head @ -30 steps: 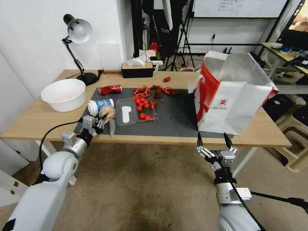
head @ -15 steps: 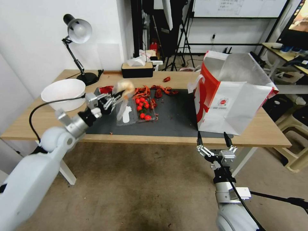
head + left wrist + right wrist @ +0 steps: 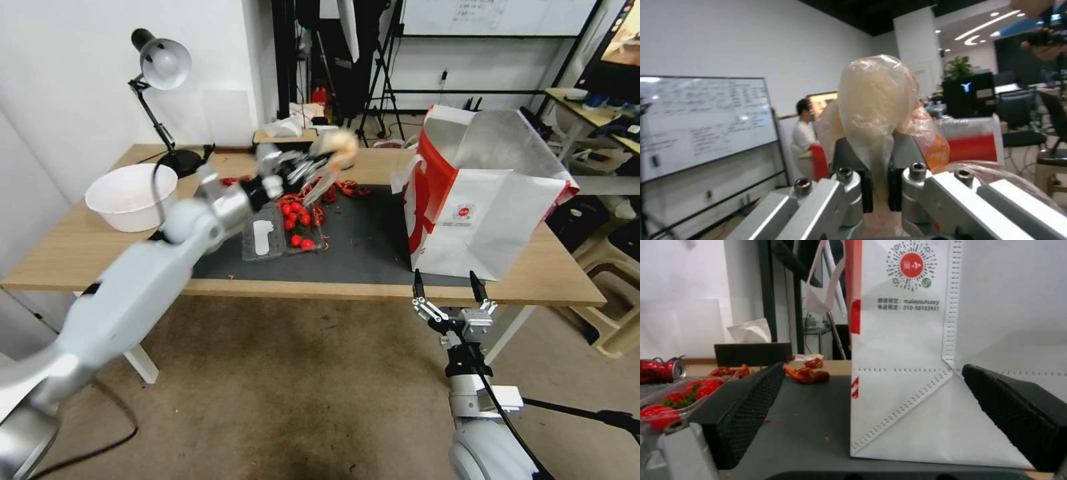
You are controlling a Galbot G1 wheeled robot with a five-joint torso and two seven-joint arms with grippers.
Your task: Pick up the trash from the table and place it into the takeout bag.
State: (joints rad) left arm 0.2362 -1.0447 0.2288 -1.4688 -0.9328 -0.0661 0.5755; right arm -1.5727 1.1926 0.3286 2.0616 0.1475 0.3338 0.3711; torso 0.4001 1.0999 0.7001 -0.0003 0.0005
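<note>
Since a second ago, your left hand (image 3: 320,167) has carried the beige lump in clear wrap (image 3: 338,145) up from the near left edge of the bench (image 3: 80,250) and rightward; it now hangs in the air above the far part of the dark grey mat (image 3: 367,243), left of the takeout bag (image 3: 480,200).

Nearest you, your right hand (image 3: 447,288) waits below the near bench edge, fingers spread apart, pointing at the foot of the bag with nothing between them.

On the mat sits a clear tray of small red tomatoes (image 3: 297,223), to the right of your left forearm. Farther back your left hand is clamped on the lump, the wrap (image 3: 876,110) pinched between its fingers (image 3: 862,186). Red shell scraps (image 3: 350,189) lie on the mat just beyond it. The bag stands open on the right of the bench. A white bowl (image 3: 130,195) rests far left, beside a desk lamp (image 3: 160,87).
</note>
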